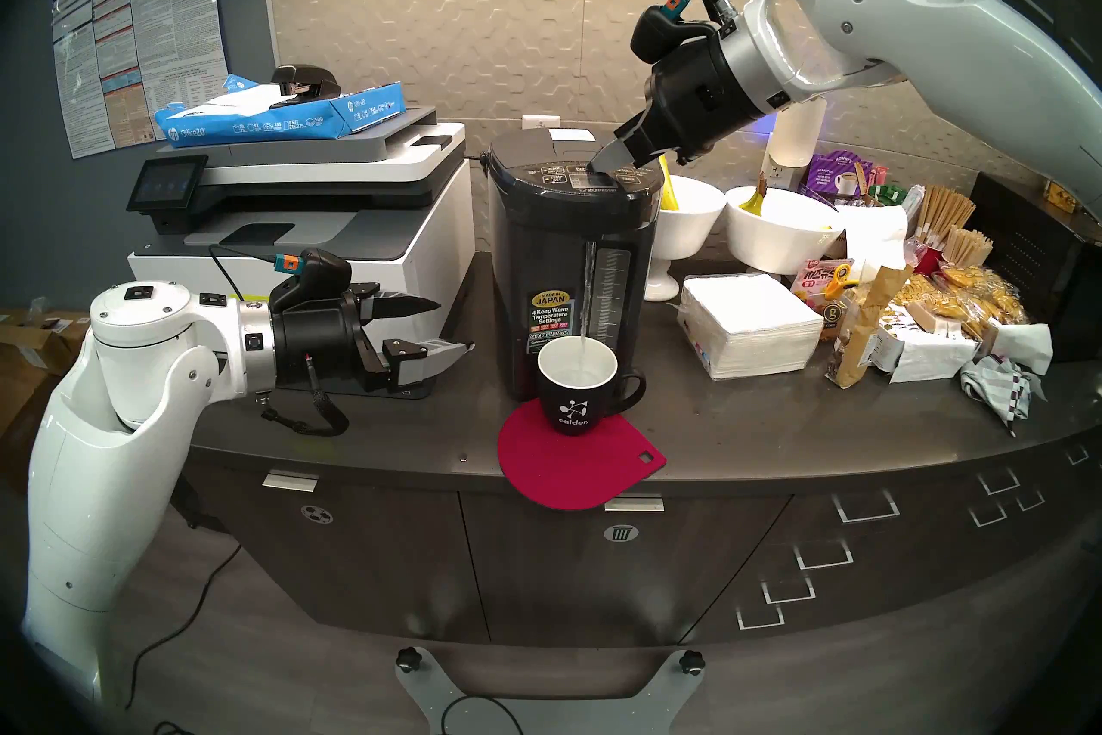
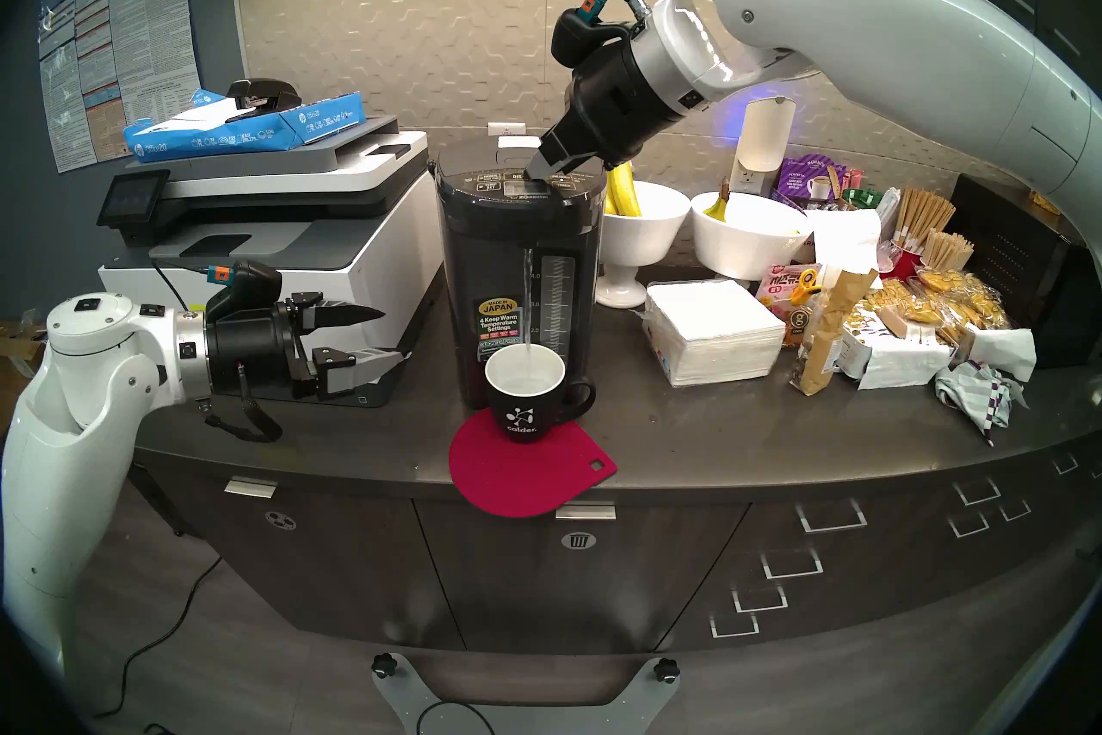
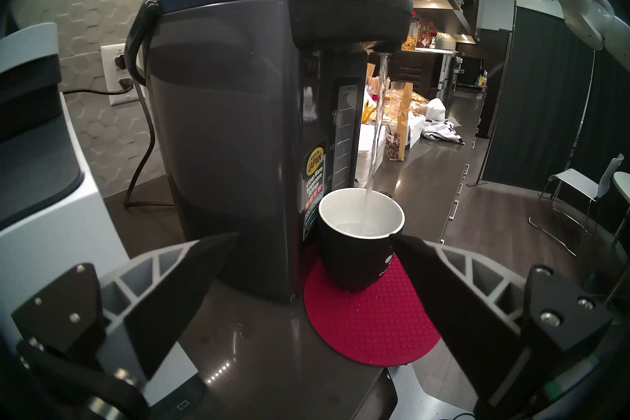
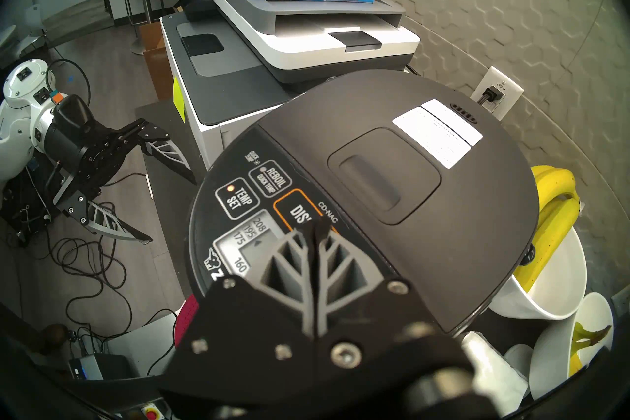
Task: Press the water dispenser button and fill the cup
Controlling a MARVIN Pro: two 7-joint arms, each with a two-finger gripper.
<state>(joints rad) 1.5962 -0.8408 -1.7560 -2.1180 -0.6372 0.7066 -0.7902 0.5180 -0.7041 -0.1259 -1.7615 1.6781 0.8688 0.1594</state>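
Note:
The dark grey water dispenser [image 1: 566,262] stands mid-counter. My right gripper [image 1: 598,164] is shut, its joined tips pressing down on the wide DISPENSE button [image 4: 300,214], which they partly cover. A stream of water [image 1: 587,292] falls from the spout into the black calder cup [image 1: 575,391], which stands on a red mat [image 1: 572,462] in front of the dispenser. The cup [image 3: 358,238] holds some water at its bottom. My left gripper [image 1: 454,325] hovers open to the left of the cup, holding nothing.
A white and grey printer [image 1: 310,250] with a blue paper ream [image 1: 280,113] stands left of the dispenser. Two white bowls [image 1: 775,232] with bananas, a napkin stack [image 1: 748,325] and snack bags [image 1: 930,322] crowd the right of the counter.

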